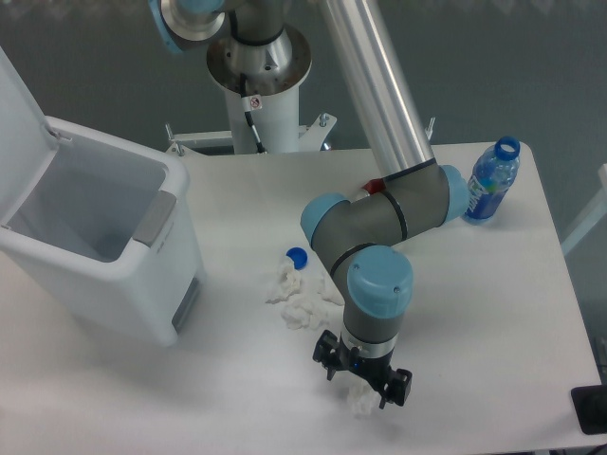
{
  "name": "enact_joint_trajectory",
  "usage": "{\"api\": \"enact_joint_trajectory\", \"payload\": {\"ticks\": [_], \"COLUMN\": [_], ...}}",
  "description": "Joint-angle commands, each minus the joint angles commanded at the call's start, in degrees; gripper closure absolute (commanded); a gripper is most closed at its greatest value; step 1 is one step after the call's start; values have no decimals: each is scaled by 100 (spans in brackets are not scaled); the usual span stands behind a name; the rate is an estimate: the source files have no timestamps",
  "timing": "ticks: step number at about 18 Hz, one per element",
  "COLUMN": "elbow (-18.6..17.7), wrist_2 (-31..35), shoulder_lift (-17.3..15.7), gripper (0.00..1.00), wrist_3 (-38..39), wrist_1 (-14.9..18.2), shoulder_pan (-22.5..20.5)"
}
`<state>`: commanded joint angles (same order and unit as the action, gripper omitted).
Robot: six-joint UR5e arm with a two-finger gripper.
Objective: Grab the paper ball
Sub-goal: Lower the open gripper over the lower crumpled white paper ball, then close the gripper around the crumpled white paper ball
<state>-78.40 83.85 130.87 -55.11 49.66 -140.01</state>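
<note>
A white crumpled paper ball lies on the white table near the front edge. My gripper points straight down over it, its black fingers spread to either side of the wad, and it looks open. The wrist hides the top of the wad. More near-identical paper wads lie in a cluster just left of the arm, partly hidden by it. A blue bottle cap sits just behind that cluster.
An open white bin stands at the left of the table. A blue-capless plastic bottle stands at the back right. A black object shows at the right front edge. The arm's elbow hangs over the table's middle.
</note>
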Motion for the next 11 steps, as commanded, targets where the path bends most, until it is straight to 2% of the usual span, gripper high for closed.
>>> {"api": "enact_joint_trajectory", "payload": {"ticks": [5,9,11], "elbow": [9,9,0], "wrist_2": [26,35,44], "shoulder_lift": [17,26,26], "gripper": [13,20,31], "wrist_3": [0,9,17], "wrist_1": [0,0,0], "shoulder_pan": [0,0,9]}}
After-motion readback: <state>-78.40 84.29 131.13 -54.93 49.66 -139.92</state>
